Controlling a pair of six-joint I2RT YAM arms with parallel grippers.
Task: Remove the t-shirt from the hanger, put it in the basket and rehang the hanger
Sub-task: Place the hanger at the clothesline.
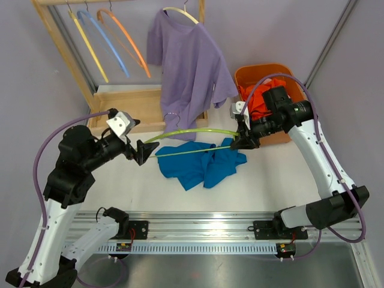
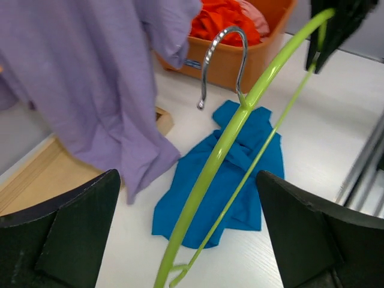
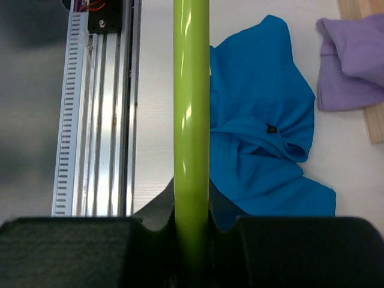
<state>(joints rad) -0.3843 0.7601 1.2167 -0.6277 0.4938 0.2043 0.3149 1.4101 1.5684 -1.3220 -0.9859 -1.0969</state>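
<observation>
Your right gripper [image 3: 192, 237] clamps the lime-green hanger [image 3: 191, 108] at frame bottom; the blue t-shirt [image 3: 264, 144] lies crumpled right of centre.

Clearance and obstructions
Hanger [image 1: 198, 129] spans the middle, above the blue shirt [image 1: 201, 167]. Purple shirt [image 1: 189, 66] and bin [image 1: 252, 73] block the rear. Bare table [image 1: 144, 192] in front is passable.

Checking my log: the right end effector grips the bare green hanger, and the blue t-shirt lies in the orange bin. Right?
Not quite. The blue t-shirt lies crumpled on the table, not in the orange bin; the top external view shows it. The right end effector does grip the bare green hanger.
</observation>
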